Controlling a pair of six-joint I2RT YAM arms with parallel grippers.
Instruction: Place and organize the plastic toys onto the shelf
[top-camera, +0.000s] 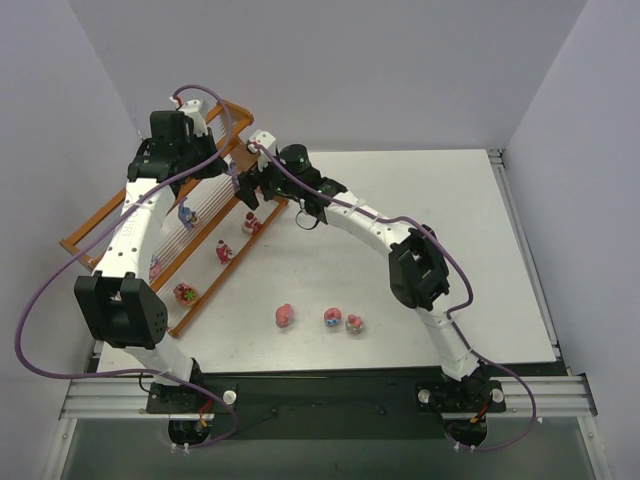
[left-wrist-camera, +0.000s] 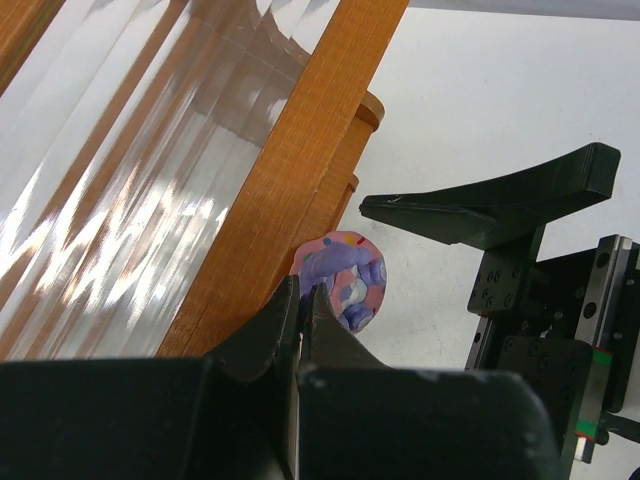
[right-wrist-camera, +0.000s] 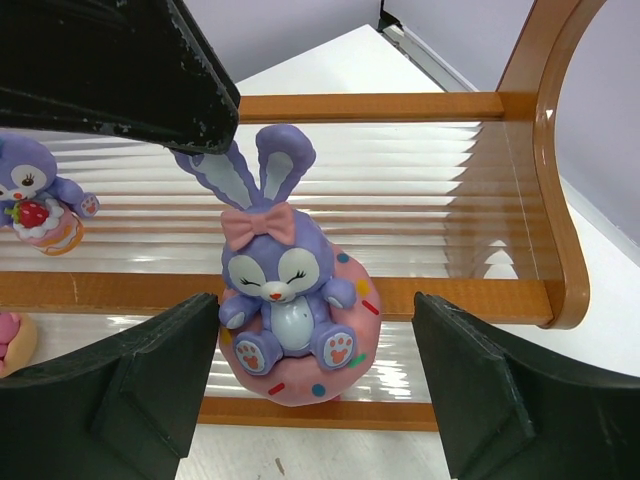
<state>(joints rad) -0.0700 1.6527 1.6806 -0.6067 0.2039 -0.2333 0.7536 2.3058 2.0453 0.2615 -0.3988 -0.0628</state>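
A purple bunny toy on a pink donut (right-wrist-camera: 295, 320) hangs in the air in front of the shelf (right-wrist-camera: 370, 105). My right gripper (right-wrist-camera: 315, 325) is open and straddles it, with a gap on each side. My left gripper (left-wrist-camera: 303, 300) is shut on an ear of the same toy (left-wrist-camera: 345, 280) and holds it. More toys are on the shelf (top-camera: 100, 215): a purple one (top-camera: 187, 212), and pink ones (top-camera: 252, 224), (top-camera: 224, 252), (top-camera: 185, 293). Three toys lie on the table (top-camera: 284, 315), (top-camera: 332, 319), (top-camera: 354, 323).
Both arms meet at the shelf's far right end, and the left gripper holds the bunny by an ear. A purple toy with a strawberry cupcake (right-wrist-camera: 40, 195) sits on the upper tier. The white table (top-camera: 430, 190) stretches to the right.
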